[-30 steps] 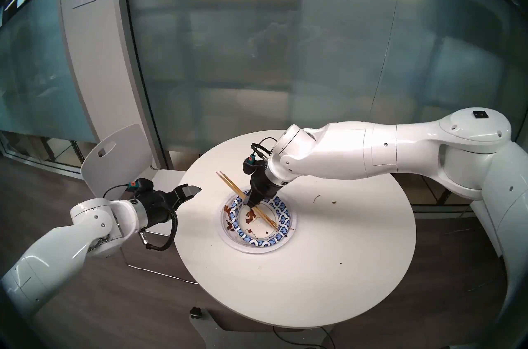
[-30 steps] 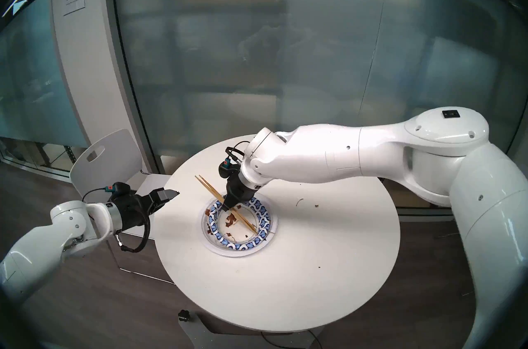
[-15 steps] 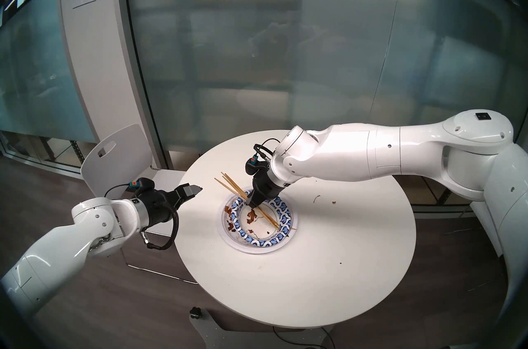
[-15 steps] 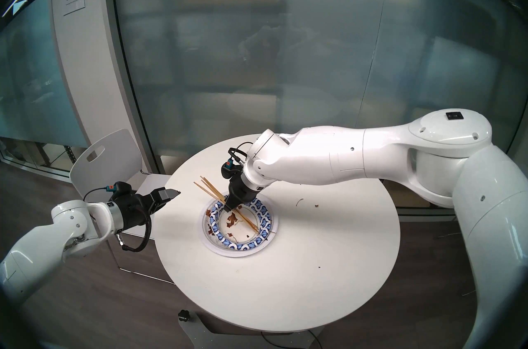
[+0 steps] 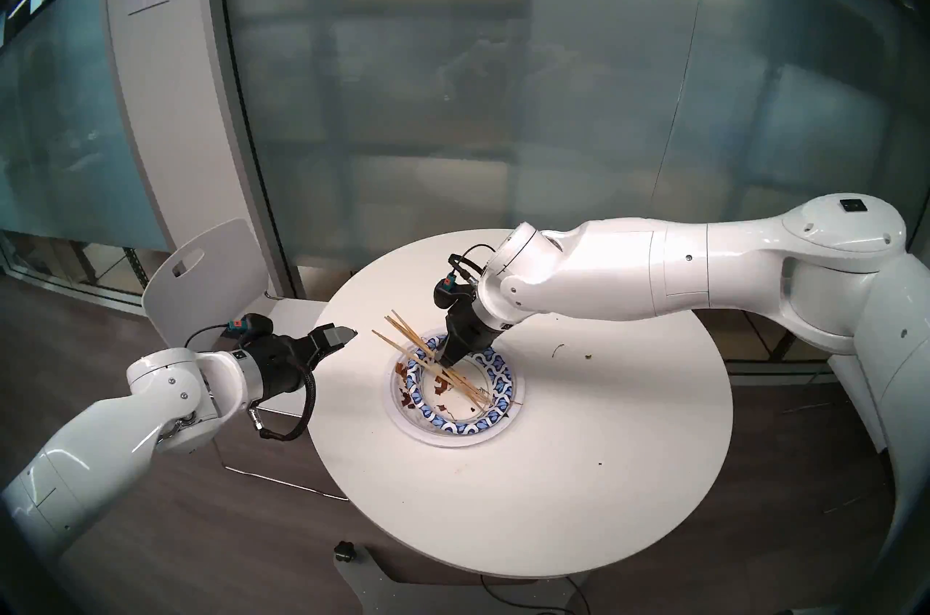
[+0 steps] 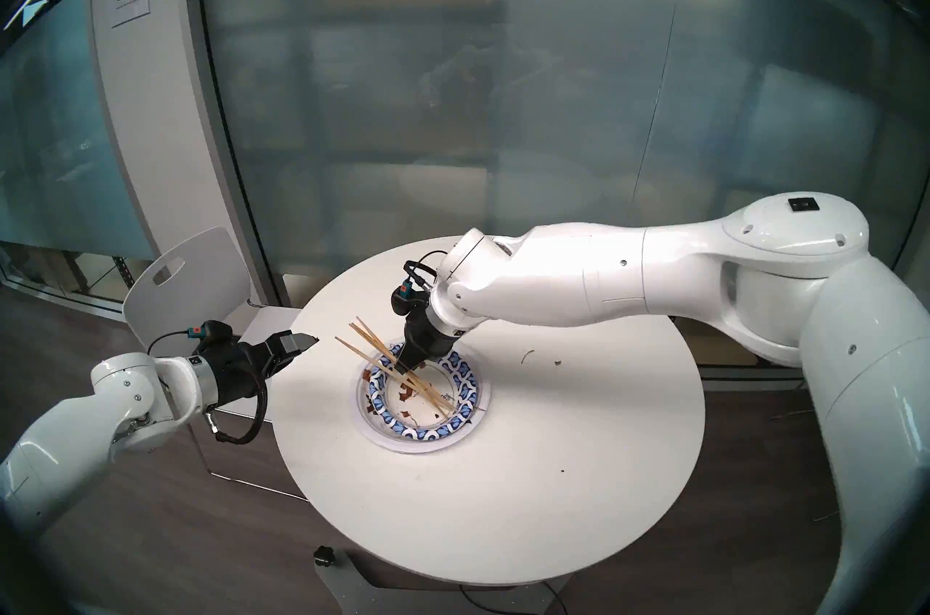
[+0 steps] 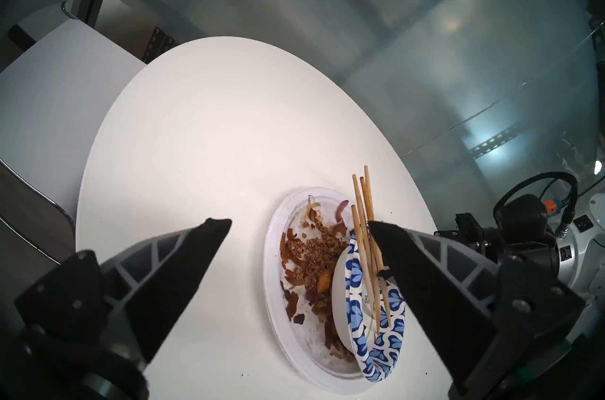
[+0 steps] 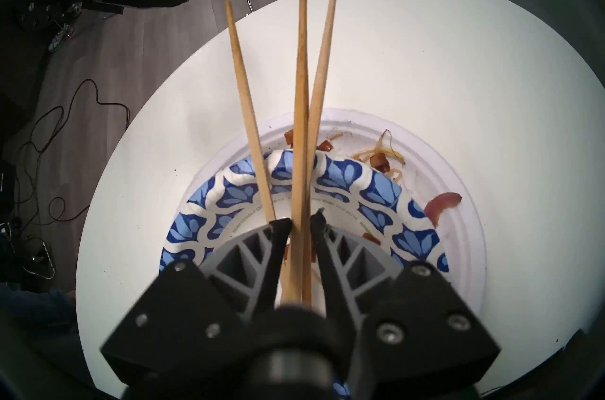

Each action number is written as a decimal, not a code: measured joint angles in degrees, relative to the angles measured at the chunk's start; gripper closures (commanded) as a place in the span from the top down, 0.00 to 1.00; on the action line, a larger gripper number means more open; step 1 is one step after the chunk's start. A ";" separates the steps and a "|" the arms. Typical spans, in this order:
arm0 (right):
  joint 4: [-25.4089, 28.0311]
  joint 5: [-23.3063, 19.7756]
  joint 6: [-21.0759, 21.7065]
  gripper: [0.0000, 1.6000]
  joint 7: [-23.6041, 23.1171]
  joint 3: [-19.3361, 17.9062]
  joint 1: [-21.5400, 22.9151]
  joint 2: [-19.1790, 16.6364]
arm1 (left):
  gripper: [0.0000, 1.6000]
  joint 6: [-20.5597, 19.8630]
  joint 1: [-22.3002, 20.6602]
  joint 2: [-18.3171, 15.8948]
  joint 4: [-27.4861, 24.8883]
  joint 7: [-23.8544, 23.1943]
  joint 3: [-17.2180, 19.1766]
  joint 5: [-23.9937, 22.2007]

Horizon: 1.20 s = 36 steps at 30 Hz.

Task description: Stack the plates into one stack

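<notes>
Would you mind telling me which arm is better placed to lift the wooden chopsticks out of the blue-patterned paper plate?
Right. The right gripper already straddles the wooden chopsticks over the blue-patterned paper plate, jaws slightly parted. The left gripper hangs open off the round white table's edge.

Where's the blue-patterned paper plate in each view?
Head left: blue-patterned paper plate centre, under right gripper.
Head right: centre.
Left wrist: lower right, tilted.
Right wrist: centre, behind the fingers.
Shared landmark: wooden chopsticks lying across it.
</notes>
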<state>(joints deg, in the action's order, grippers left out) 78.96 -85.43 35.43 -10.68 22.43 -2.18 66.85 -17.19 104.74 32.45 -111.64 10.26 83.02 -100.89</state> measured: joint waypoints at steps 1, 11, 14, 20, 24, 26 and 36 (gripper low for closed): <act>-0.10 -0.04 0.00 0.53 0.09 0.00 -0.01 0.04 | 1.00 0.00 0.00 -0.03 0.00 0.00 0.01 -0.03; 1.65 -0.80 0.90 0.75 1.60 -0.08 0.32 -0.70 | 1.00 0.00 -0.22 -0.21 0.04 -0.03 -0.04 -0.16; 2.78 -1.11 1.59 0.79 2.02 -0.11 0.57 -1.38 | 1.00 -0.01 -0.40 -0.25 0.06 -0.03 -0.07 -0.17; 6.45 -2.13 2.90 0.79 3.97 -0.34 1.08 -3.60 | 1.00 -0.01 -0.75 -0.41 0.02 -0.04 -0.09 -0.29; 9.49 -2.92 3.06 0.98 6.14 -0.84 1.45 -5.71 | 1.00 -0.07 -0.65 -0.69 -0.71 -0.08 0.65 -1.40; 10.66 -3.30 2.95 1.00 7.17 -0.98 1.62 -6.70 | 1.00 -0.07 -0.46 -0.90 -1.29 -0.17 1.16 -1.80; 17.17 -6.57 0.39 1.00 14.16 0.04 2.64 -13.26 | 1.00 0.22 2.22 -2.27 -5.31 -0.90 3.19 -2.14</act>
<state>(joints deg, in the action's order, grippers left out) 96.13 -92.00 35.82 3.47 22.47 0.46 53.59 -16.98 106.97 30.18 -116.95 9.37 86.21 -103.03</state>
